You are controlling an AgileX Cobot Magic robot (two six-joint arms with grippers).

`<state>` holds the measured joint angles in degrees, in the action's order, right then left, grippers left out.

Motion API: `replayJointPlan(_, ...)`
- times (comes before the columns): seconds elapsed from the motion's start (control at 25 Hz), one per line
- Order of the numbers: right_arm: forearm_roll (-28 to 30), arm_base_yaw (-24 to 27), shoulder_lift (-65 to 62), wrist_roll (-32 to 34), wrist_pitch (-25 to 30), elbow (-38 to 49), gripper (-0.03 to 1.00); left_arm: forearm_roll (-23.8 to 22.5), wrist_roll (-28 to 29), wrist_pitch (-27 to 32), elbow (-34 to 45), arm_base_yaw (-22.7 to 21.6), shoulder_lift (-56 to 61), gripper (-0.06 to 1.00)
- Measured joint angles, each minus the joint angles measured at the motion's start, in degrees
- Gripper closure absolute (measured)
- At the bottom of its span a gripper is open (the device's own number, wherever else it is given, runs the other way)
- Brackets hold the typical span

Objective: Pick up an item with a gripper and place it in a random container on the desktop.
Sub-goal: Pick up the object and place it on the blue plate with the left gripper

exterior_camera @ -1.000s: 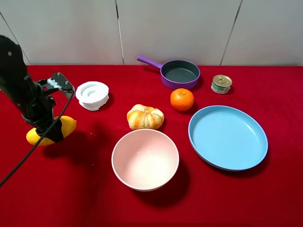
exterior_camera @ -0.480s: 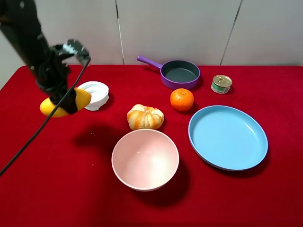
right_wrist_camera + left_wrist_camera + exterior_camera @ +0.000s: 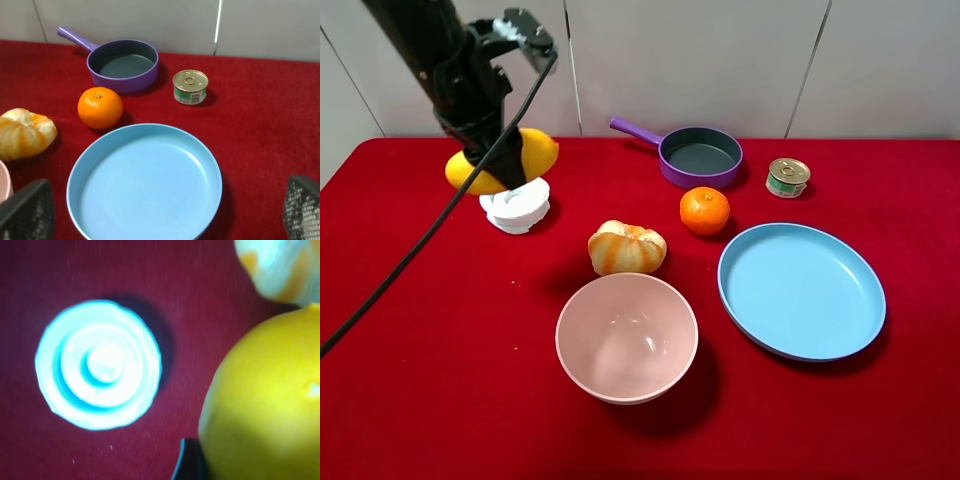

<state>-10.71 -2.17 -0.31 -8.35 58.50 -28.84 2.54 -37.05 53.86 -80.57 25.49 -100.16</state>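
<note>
Red tabletop (image 3: 440, 380), mango (image 3: 542, 150) aloft.
Left hand (image 3: 496, 165) clamps the smooth mango; it could slip before reaching the blue plate (image 3: 800, 290).

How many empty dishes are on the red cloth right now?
3: the pink bowl front centre, the blue plate to its right, the purple pan at the back. None seems hidden.

No text, brand or number can be read in any view. The small tin can (image 3: 190, 86) has a green-and-white label band round its side, but the print on it is too small and blurred to make out. Its lid shows only a pull ring, with no legible marking.
</note>
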Motion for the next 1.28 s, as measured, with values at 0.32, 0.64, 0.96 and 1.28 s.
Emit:
replayJointPlan(0.32,0.0,0.0,0.0,0.0,0.0,0.0,0.27,1.3,0.1,3.3,-9.6,5.5,-4.5,0.32)
replayJointPlan(0.64,0.0,0.0,0.0,0.0,0.0,0.0,0.27,1.4,0.1,6.9,-24.1,13.1,-14.5,0.32)
replayJointPlan(0.96,0.0,0.0,0.0,0.0,0.0,0.0,0.27,1.4,-0.6,11.0,-38.3,19.2,-24.4,0.32)
replayJointPlan(1.28,0.0,0.0,0.0,0.0,0.0,0.0,0.27,1.5,-2.9,11.6,-46.6,23.7,-30.7,0.32)
